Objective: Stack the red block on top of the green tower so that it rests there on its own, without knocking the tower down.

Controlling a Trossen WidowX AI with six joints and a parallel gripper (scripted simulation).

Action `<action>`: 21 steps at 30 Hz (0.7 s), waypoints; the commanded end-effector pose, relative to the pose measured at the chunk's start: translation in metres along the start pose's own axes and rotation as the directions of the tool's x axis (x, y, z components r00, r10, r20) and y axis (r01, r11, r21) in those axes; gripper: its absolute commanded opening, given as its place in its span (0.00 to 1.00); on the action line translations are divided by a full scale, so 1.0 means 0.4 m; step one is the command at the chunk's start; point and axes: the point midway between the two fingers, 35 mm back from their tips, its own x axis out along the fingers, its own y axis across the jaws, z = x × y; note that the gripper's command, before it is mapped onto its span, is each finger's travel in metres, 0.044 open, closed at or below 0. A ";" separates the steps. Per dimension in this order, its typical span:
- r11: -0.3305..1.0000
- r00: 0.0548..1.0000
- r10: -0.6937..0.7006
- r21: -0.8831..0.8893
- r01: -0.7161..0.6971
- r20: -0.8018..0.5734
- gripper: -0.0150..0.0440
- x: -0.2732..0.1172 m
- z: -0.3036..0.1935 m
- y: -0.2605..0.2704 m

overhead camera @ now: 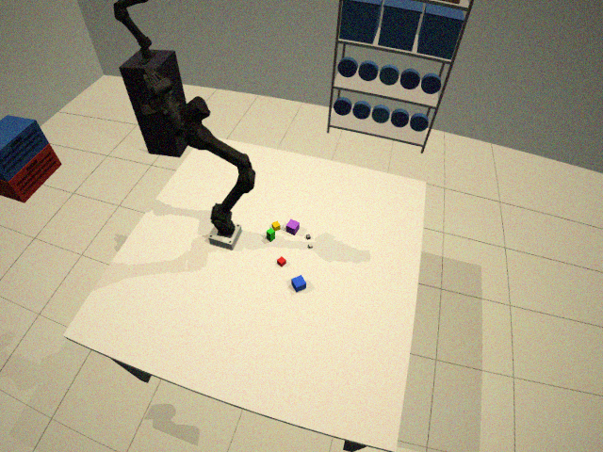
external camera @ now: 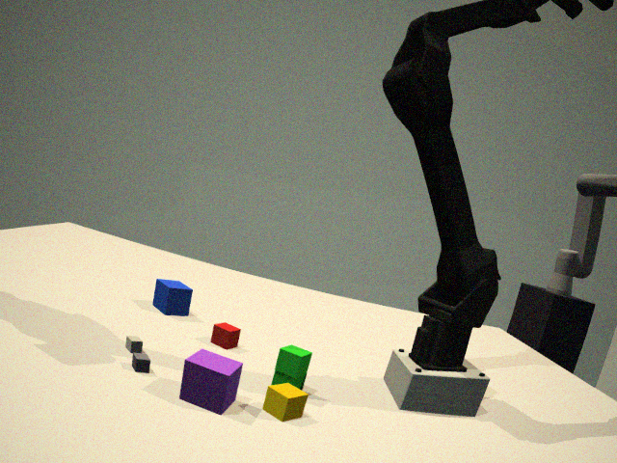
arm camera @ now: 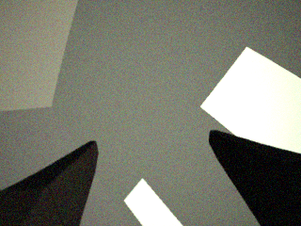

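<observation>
Pincer (arm camera: 152,141) is spread wide and empty, raised high and aimed away from the bench (overhead camera: 340,340). Red block (overhead camera: 281,261) sits far below it, apart from the green tower (overhead camera: 270,234) near the arm's base.

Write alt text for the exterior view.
A red block sits alone on a pale table, apart from a two-block green tower. Purple, yellow and blue blocks lie nearby; the black arm rises out of frame.

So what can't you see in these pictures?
- End effector: exterior view cuts it off at the top edge; the wrist view shows only two dark fingers, spread wide, nothing between.
- Wrist view: no blocks, it faces away from the table.
- Two tiny grey cubes: too small to identify.
</observation>
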 end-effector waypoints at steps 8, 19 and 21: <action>0.978 0.977 0.034 0.194 -0.075 0.208 1.00 -0.021 0.151 0.028; 0.859 0.838 0.031 0.414 -0.302 0.545 1.00 -0.133 0.401 0.027; 0.831 0.800 0.023 0.434 -0.349 0.599 1.00 -0.163 0.442 0.021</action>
